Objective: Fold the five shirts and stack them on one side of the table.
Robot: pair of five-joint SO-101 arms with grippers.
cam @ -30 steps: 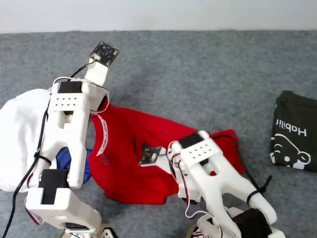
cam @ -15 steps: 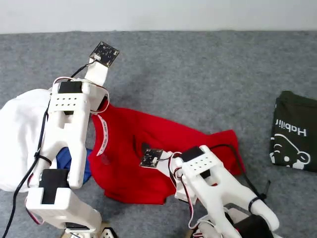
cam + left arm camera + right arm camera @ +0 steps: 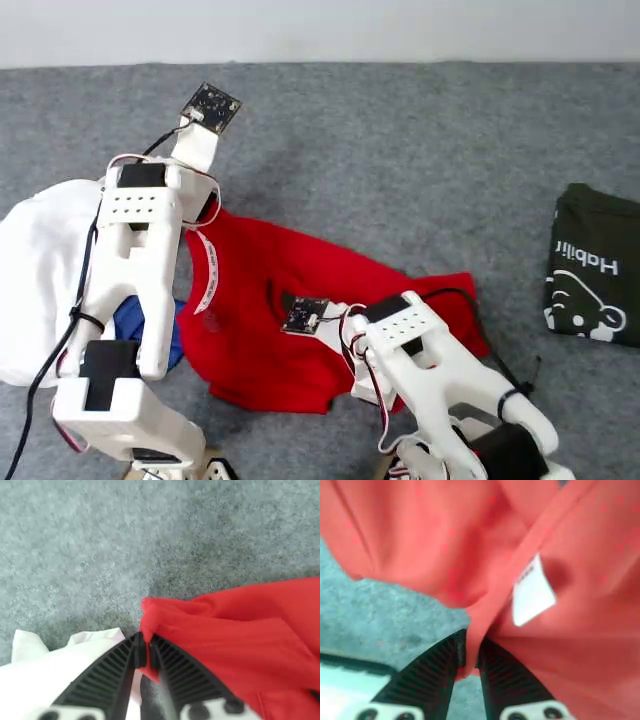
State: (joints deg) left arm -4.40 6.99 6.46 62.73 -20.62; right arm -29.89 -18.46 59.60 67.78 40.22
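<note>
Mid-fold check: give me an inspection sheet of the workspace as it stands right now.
Surface: grey felt-like table.
Job's things: red shirt rumpled, unfolded; black shirt folded at one side; white shirt heaped at the other, blue shirt beside it.
Clutter: nothing seen.
Hands: left hand shut on the red shirt's corner; right hand shut on its edge.
Cables: black cable along the left arm.
Surroundings: pale wall behind.
</note>
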